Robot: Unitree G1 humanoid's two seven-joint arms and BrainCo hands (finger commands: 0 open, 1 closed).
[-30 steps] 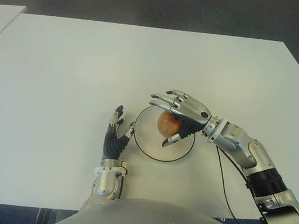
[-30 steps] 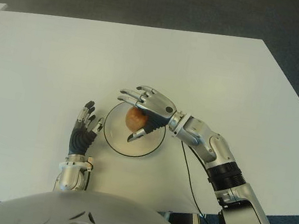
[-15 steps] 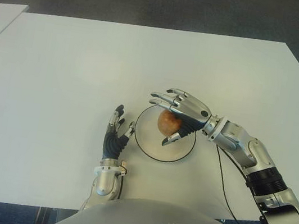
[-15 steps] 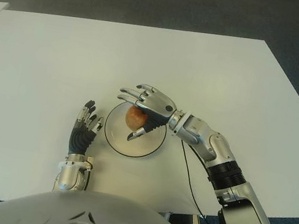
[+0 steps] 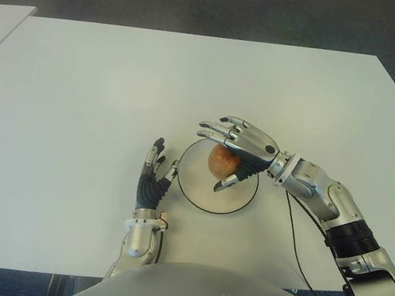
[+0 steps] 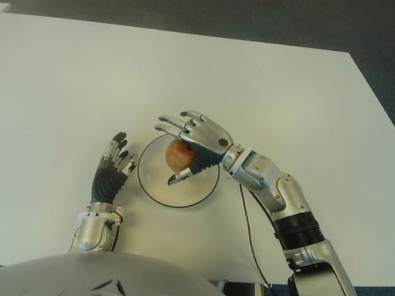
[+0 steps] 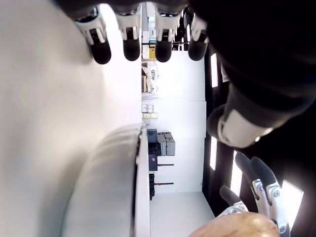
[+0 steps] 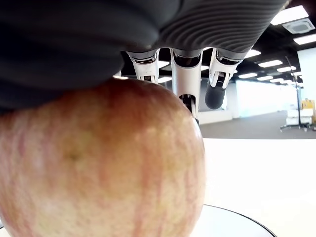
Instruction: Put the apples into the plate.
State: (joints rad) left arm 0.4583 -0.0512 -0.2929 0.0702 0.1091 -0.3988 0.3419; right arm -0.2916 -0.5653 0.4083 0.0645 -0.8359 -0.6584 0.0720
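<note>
My right hand is over the plate, and the apple sits under my palm, above the middle of the plate. My long fingers stick out nearly straight and my thumb curls under the apple's side. I cannot tell if the apple touches the plate yet. It looks round, hard and smooth, so I think it could roll or slip. Holding it around its fat middle seems best. My left hand shows just left of the plate, fingers straight and holding nothing.

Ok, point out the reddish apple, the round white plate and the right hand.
reddish apple (image 5: pixel 219 162), left eye view, its exposed side.
round white plate (image 5: pixel 197 197), left eye view, bare near rim.
right hand (image 5: pixel 247 142), left eye view, back of hand.
</note>
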